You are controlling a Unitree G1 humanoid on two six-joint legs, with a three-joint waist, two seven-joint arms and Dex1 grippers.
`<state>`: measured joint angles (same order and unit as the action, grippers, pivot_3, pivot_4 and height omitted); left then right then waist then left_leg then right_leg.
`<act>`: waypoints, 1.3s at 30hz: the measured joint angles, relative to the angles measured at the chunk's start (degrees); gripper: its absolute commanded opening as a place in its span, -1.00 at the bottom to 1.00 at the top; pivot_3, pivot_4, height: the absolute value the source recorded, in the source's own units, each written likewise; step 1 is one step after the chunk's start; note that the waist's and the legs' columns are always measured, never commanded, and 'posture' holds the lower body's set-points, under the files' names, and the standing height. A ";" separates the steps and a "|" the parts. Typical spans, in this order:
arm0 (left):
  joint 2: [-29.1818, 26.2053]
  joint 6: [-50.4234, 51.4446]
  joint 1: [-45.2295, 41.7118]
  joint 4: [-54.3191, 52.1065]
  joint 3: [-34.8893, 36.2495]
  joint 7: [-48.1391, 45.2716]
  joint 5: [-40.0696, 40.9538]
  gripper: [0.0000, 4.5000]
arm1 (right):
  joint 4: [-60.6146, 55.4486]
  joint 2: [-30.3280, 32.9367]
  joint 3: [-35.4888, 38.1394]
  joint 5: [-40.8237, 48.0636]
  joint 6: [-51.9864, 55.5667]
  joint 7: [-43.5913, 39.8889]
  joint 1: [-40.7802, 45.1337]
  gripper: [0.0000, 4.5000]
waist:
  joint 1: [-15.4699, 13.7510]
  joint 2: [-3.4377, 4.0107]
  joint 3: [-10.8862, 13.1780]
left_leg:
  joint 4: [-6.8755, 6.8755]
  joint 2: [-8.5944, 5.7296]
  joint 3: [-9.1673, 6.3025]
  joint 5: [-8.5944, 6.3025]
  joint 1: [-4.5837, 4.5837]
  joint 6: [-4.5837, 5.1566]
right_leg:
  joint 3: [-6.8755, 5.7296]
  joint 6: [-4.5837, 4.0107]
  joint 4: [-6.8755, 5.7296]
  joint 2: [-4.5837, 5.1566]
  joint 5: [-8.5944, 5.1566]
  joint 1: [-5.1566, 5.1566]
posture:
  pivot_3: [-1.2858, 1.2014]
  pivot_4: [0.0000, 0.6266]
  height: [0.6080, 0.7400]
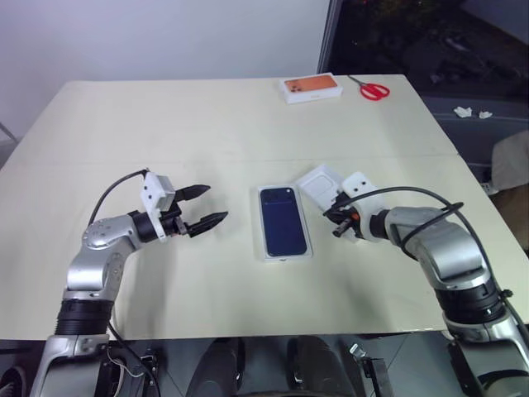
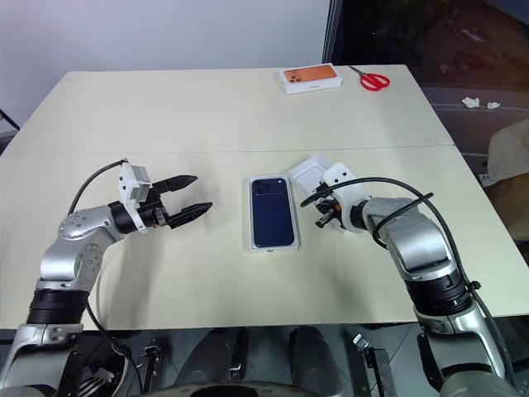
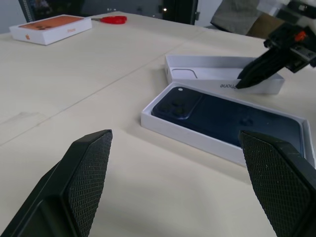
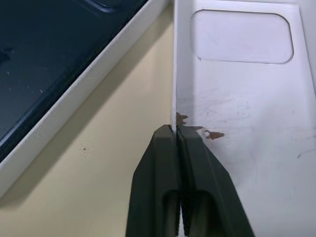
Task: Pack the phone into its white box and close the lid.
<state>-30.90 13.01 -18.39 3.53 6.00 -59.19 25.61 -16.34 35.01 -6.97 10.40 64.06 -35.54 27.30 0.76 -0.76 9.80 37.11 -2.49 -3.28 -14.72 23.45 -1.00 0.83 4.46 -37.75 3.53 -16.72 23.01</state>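
A pale beige counter (image 1: 207, 124) with a seam across its middle stands against a plain white wall (image 1: 165, 37). To its right, a dark window (image 1: 413, 37) beyond a grey frame.

On the tabletop (image 1: 165, 116) there are one phone (image 1: 282, 220), one white box (image 1: 266, 248) holding it, one lid (image 1: 318, 183) beside the right claw (image 1: 336, 222), one orange-printed box (image 1: 312, 88), one pair of red scissors (image 1: 370, 88), and two claws, the left claw (image 1: 208, 208) included.
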 measured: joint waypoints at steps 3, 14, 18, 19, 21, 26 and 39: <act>-0.02 0.27 -0.16 0.02 0.04 0.48 0.15 0.92 | 0.15 -0.69 0.25 0.05 -0.04 0.88 -0.05 -0.98 | 0.00 0.00 0.00 | 0.02 0.00 0.00 0.00 0.00 0.00 | 0.00 0.00 -0.03 0.00 0.00 0.00 | 0.03 -0.52 1.00; 0.14 0.66 -1.61 0.46 0.50 2.81 0.99 0.92 | 7.41 -16.40 21.63 10.04 11.73 8.13 14.50 -0.98 | 0.16 0.01 0.01 | 0.02 0.00 0.08 0.01 0.00 0.00 | 0.08 0.00 -0.24 -0.04 0.00 0.17 | 0.03 -0.52 1.00; 0.19 2.34 -2.58 0.50 1.11 3.17 2.53 0.92 | 8.45 -27.45 35.93 16.84 23.68 10.64 23.99 -0.98 | 0.19 0.03 0.01 | -0.01 0.01 0.07 0.01 0.01 -0.02 | 0.10 0.00 -0.32 -0.05 0.00 0.24 | 0.03 -0.52 1.00; 0.17 2.91 -2.60 0.50 1.72 3.15 2.96 0.92 | 9.20 -28.67 38.17 18.39 25.34 11.37 25.12 -0.98 | 0.18 0.02 0.01 | 0.00 0.01 0.07 0.01 0.01 -0.02 | 0.10 0.00 -0.31 -0.05 0.00 0.22 | 0.03 -0.52 1.00; -0.30 3.70 -2.52 0.51 3.37 3.11 4.41 0.92 | 11.40 -31.72 41.78 21.46 27.53 13.91 25.10 -0.98 | -0.01 0.01 0.00 | 0.00 -0.02 0.08 0.01 0.02 -0.01 | 0.09 0.00 -0.29 0.00 0.00 0.21 | 0.03 -0.52 1.00; -0.79 4.22 -2.61 0.53 6.39 3.18 6.69 0.92 | 15.07 -42.59 48.22 30.37 28.05 22.95 23.27 -0.98 | 0.34 0.09 0.05 | -0.06 -0.02 0.15 0.02 0.04 -0.03 | 0.17 0.00 -0.37 0.00 0.00 0.35 | 0.03 -0.52 1.00; -0.08 5.19 0.03 -2.19 6.73 5.19 7.61 0.92 | 17.86 -44.08 45.45 56.89 28.09 45.36 22.12 -0.98 | 0.47 0.10 0.05 | -0.05 -0.02 0.19 0.03 0.06 -0.02 | 0.19 -0.01 -0.36 -0.03 0.00 0.35 | 0.03 -0.52 1.00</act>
<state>-30.98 18.20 -18.37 1.33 12.73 -54.00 33.22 1.52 -9.07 38.47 67.29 92.15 9.82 49.41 1.23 -0.66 9.86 37.06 -2.50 -3.09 -14.69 23.50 -1.02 1.02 4.46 -38.11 3.50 -16.72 23.37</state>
